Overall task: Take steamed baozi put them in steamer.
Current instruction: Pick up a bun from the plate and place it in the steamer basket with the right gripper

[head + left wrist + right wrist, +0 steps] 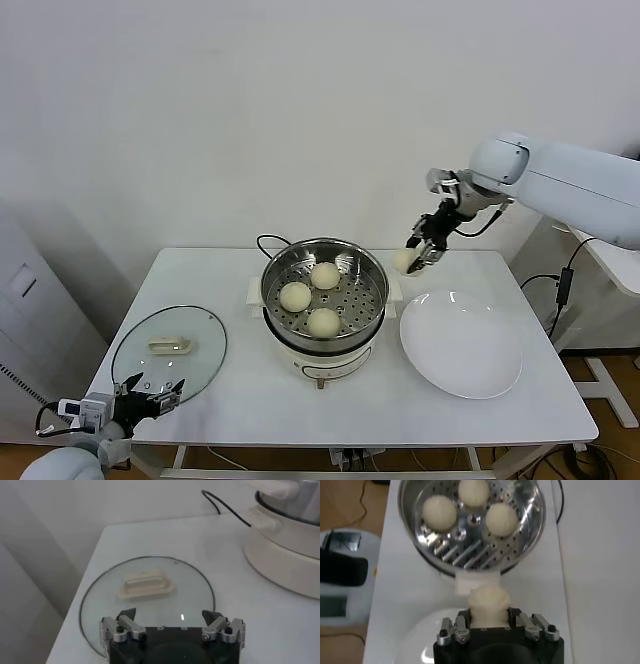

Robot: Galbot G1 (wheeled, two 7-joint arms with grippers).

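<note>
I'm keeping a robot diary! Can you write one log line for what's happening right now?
right gripper: jaws shut on baozi, raised beside steamer | steamer: three buns inside | plate: bare | left gripper: open, idle by glass lid

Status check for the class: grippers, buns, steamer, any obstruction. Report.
Right gripper shut on fourth baozi, raised beside steamer. Three baozi inside. Left gripper open, parked by glass lid. Path clear.

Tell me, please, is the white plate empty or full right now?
Empty: the plate shows bare white; the last baozi hangs in the right gripper.
</note>
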